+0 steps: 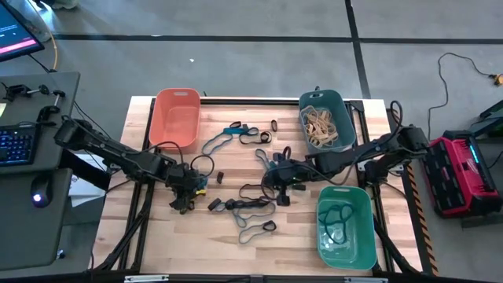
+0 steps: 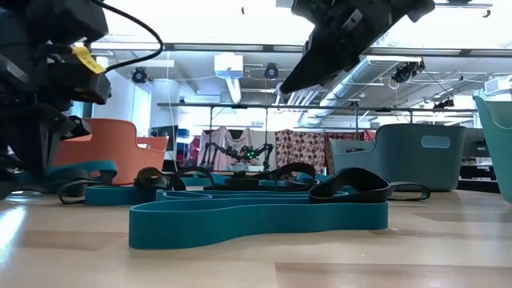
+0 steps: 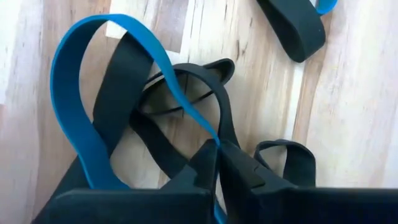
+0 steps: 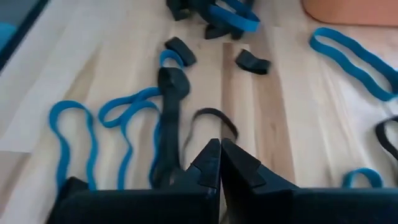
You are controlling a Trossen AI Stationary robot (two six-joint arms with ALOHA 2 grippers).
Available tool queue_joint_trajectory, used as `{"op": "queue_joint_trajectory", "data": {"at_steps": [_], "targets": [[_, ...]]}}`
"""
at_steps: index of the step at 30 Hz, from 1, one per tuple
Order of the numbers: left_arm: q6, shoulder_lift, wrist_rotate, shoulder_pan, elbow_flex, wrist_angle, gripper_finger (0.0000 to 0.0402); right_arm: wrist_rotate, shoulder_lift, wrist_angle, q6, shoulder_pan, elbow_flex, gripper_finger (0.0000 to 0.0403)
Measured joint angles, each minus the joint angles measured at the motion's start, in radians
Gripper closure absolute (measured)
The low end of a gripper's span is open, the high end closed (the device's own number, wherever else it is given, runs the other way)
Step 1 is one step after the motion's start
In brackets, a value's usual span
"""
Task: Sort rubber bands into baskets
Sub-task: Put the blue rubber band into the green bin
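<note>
Two claws are pressed together: the left claw [image 3: 217, 163] pinches a thin floppy blue rubber band [image 3: 74, 106], best lifted slowly clear of tangled black bands [image 3: 205, 106], while the right claw [image 4: 219, 163] looks empty.

Wooden counter [image 1: 157, 244] bearing an orange-salmon basket [image 1: 176, 118] at its far left, a dark teal basket [image 1: 326, 120] of tan rubber bands [image 1: 320, 126] far right, a green basket [image 1: 345, 226] near right, and loose blue and black bands [image 1: 244, 208] between left gripper [image 1: 187, 199] and right gripper [image 1: 277, 187].
</note>
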Motion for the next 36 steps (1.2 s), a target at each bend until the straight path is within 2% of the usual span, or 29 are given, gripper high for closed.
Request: {"op": "queue_joint_trajectory", "data": {"at_steps": [7, 11, 16, 24, 36], "targets": [[0.001, -0.005, -0.005, 0.0, 0.027, -0.019, 0.04, 0.041, 0.0, 0.043, 0.002, 0.038, 0.0, 0.0394], [0.011, -0.019, -0.029, 0.0, 0.087, -0.055, 0.0401, 0.091, 0.0, 0.069, 0.007, 0.052, 0.0, 0.0368], [0.027, -0.032, -0.082, 0.0, 0.15, -0.074, 0.0401, 0.098, 0.0, 0.123, 0.007, 0.061, 0.0, 0.0324], [0.061, -0.033, -0.209, 0.0, 0.233, -0.084, 0.0401, 0.178, 0.0, 0.171, -0.008, 0.062, 0.0, 0.0276], [0.201, -0.032, -0.401, 0.0, 0.388, -0.174, 0.0401, 0.191, 0.0, 0.229, -0.012, 0.062, 0.0, 0.0267]]}}
